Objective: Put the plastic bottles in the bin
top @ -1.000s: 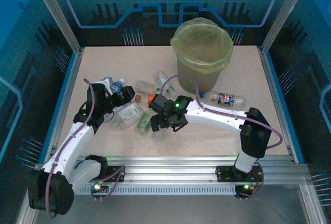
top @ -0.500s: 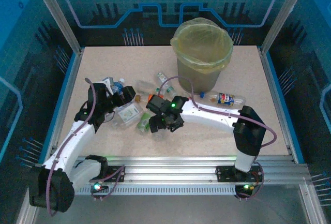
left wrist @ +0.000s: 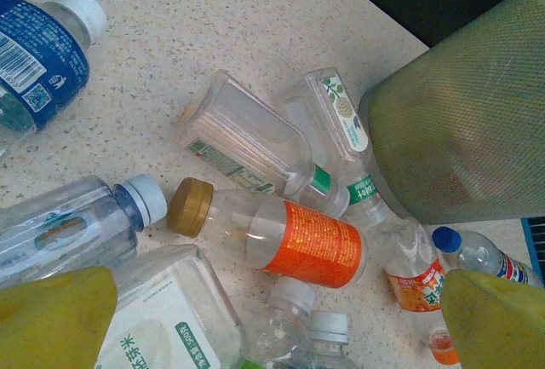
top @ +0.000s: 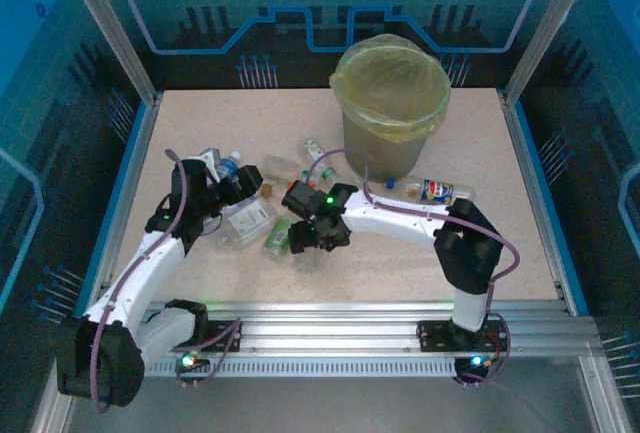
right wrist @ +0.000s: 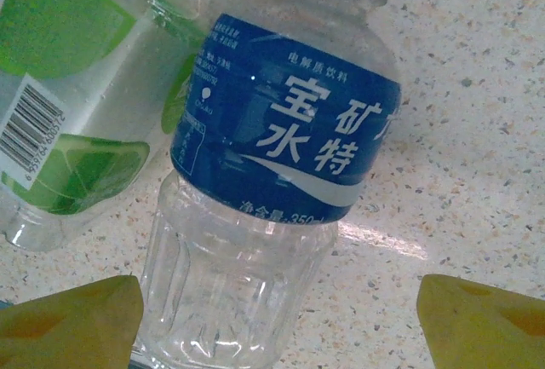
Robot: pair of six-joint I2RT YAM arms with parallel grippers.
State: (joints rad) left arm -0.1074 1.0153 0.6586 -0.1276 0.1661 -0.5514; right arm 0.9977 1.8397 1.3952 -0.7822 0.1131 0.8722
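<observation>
Several plastic bottles (top: 250, 218) lie in a pile left of the bin (top: 390, 103), a grey-olive bucket lined with a yellow-green bag. One more bottle (top: 435, 190) lies by the bin's right foot. My left gripper (top: 238, 186) hovers open over the pile; in its wrist view an orange-labelled, gold-capped bottle (left wrist: 289, 237) lies just ahead of the gripper (left wrist: 272, 331), with the bin wall (left wrist: 460, 113) behind. My right gripper (top: 300, 238) is low at the pile's near edge, open (right wrist: 272, 335) around the base of a blue-labelled clear bottle (right wrist: 281, 147), which sits nearer the left finger (right wrist: 68, 322).
A green-labelled bottle (right wrist: 68, 88) lies against the blue one. A blue-labelled bottle (left wrist: 34, 62), a flat clear one (left wrist: 243, 139) and a white-labelled square one (left wrist: 162, 318) crowd the left gripper. Metal frame posts and blue panels wall the table (top: 300, 123).
My right arm has slid leftward, bringing its gripper closer into the near edge of the bottle pile. The left arm has barely shifted.
</observation>
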